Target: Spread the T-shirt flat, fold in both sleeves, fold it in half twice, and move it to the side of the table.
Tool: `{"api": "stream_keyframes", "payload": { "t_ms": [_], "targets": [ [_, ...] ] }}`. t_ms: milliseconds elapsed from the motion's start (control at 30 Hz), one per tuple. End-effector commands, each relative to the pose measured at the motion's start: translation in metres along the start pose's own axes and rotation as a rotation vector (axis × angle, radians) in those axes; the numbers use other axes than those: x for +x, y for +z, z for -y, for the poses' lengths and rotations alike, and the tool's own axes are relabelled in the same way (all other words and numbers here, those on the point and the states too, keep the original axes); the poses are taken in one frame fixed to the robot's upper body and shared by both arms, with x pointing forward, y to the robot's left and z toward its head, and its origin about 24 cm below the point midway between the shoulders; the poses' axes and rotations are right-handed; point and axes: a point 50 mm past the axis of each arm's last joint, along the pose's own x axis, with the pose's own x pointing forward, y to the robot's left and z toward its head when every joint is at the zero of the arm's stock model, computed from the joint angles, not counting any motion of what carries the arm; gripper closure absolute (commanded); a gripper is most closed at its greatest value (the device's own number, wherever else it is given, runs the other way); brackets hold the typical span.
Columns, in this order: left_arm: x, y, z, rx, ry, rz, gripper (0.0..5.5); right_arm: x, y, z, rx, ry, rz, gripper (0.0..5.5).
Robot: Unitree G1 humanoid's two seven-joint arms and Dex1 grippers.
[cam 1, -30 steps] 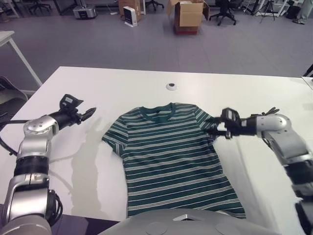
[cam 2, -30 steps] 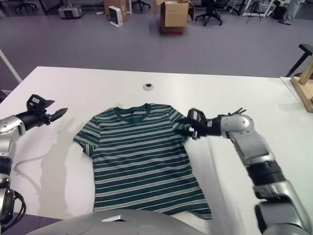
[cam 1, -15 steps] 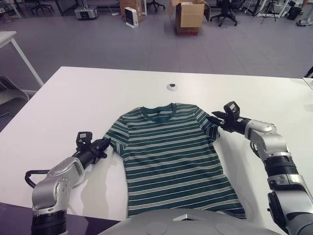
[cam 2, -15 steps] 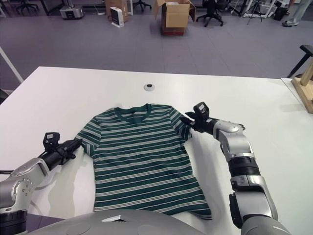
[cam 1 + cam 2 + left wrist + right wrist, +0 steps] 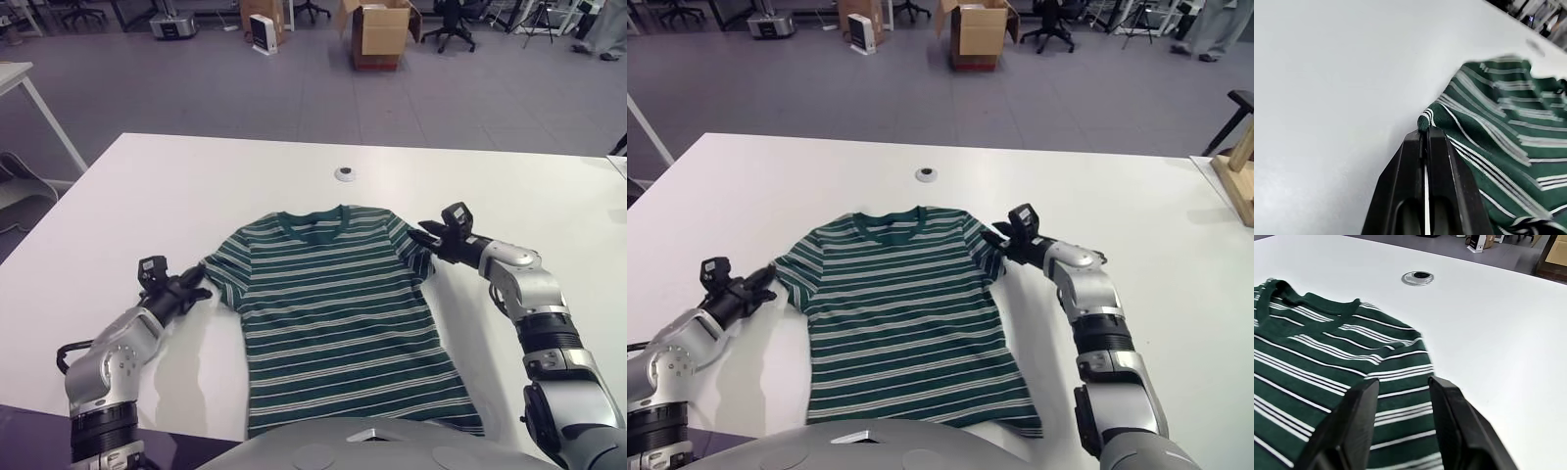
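The T-shirt (image 5: 1508,142) runs off the left wrist view's edge, its far part blurred. The right gripper (image 5: 1403,382) covers part of a sleeve (image 5: 1400,363).

Counting one green-and-white striped T-shirt (image 5: 333,313) with two short sleeves, lying on one white table (image 5: 196,176). Counting one round cable grommet (image 5: 344,173) in the tabletop. Counting two grippers: the left gripper (image 5: 196,286) and the right gripper (image 5: 423,238). Counting, on the floor behind, one open cardboard box (image 5: 382,29) and one small white appliance (image 5: 261,32).

Lab or office space: rolling chairs (image 5: 451,20), cardboard box (image 5: 382,29) (open), grey floor (image 5: 196,88).
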Motion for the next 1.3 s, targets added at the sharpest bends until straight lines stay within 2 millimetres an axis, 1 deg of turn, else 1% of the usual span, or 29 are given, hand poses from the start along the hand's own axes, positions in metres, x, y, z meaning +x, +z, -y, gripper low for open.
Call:
{"api": "stream_keyframes", "payload": {
  "t_ms": [33, 100, 267, 333, 400, 467, 533, 600, 633, 667, 733, 800, 867, 900, 967, 1000, 1067, 1133, 1200, 1233, 1300],
  "targets": [
    [0.010, 0.016, 0.032, 0.038, -0.124, 0.029, 5.48, 0.000, 0.007, 0.012, 0.078, -0.109, 0.050, 3.63],
    [0.014, 0.015, 0.049, 0.080, -0.178, 0.006, 5.48, 0.000, 0.001, 0.012, 0.140, -0.133, 0.057, 3.63],
    [0.022, 0.027, 0.082, 0.159, -0.265, 0.023, 5.48, -0.004, -0.013, 0.013, 0.289, -0.182, 0.066, 3.63],
    [0.026, 0.022, 0.098, 0.187, -0.328, -0.007, 5.48, -0.004, -0.019, 0.010, 0.321, -0.180, 0.053, 3.63],
    [0.032, 0.009, 0.102, 0.220, -0.359, -0.068, 5.48, -0.004, -0.025, 0.006, 0.348, -0.173, 0.045, 3.63],
    [0.038, -0.007, 0.095, 0.242, -0.349, -0.136, 5.48, -0.004, -0.030, 0.003, 0.384, -0.162, 0.034, 3.63],
    [0.043, -0.015, 0.091, 0.259, -0.335, -0.162, 5.48, -0.006, -0.035, 0.002, 0.411, -0.153, 0.016, 3.63],
    [0.045, -0.016, 0.095, 0.265, -0.350, -0.158, 5.48, -0.006, -0.043, -0.001, 0.422, -0.146, -0.026, 3.63],
    [0.045, -0.016, 0.097, 0.267, -0.358, -0.154, 5.23, -0.007, -0.045, -0.002, 0.426, -0.149, -0.038, 3.85],
    [0.045, -0.015, 0.099, 0.265, -0.369, -0.143, 5.10, -0.007, -0.046, -0.002, 0.429, -0.157, -0.042, 3.97],
    [0.043, -0.010, 0.101, 0.252, -0.386, -0.096, 4.71, -0.007, -0.046, -0.002, 0.432, -0.162, -0.041, 4.39],
    [0.040, 0.001, 0.106, 0.226, -0.419, -0.021, 4.33, -0.007, -0.044, -0.004, 0.433, -0.146, -0.029, 4.81],
    [0.035, 0.012, 0.110, 0.196, -0.457, 0.062, 3.91, -0.006, -0.036, -0.005, 0.437, -0.136, 0.004, 5.28],
    [0.033, 0.015, 0.110, 0.187, -0.468, 0.089, 3.80, -0.005, -0.033, -0.005, 0.441, -0.136, 0.021, 5.41],
    [0.030, 0.018, 0.107, 0.214, -0.455, 0.123, 3.52, -0.005, -0.022, -0.002, 0.458, -0.140, 0.059, 5.50],
    [0.028, 0.018, 0.101, 0.244, -0.433, 0.121, 3.36, -0.005, -0.014, -0.002, 0.460, -0.131, 0.082, 5.50],
    [0.024, 0.015, 0.087, 0.295, -0.383, 0.098, 3.31, -0.004, 0.003, -0.006, 0.446, -0.088, 0.123, 5.50],
    [0.020, 0.013, 0.075, 0.342, -0.340, 0.072, 3.31, 0.000, 0.018, -0.019, 0.423, -0.020, 0.145, 5.50],
    [0.015, 0.012, 0.066, 0.379, -0.311, 0.052, 3.31, 0.011, 0.029, -0.039, 0.400, 0.059, 0.146, 5.50],
    [0.013, 0.012, 0.065, 0.397, -0.315, 0.045, 3.31, 0.015, 0.033, -0.047, 0.392, 0.090, 0.144, 5.50],
    [0.003, 0.011, 0.072, 0.470, -0.403, 0.028, 3.31, 0.025, 0.038, -0.062, 0.378, 0.140, 0.129, 5.50]
  ]
}}
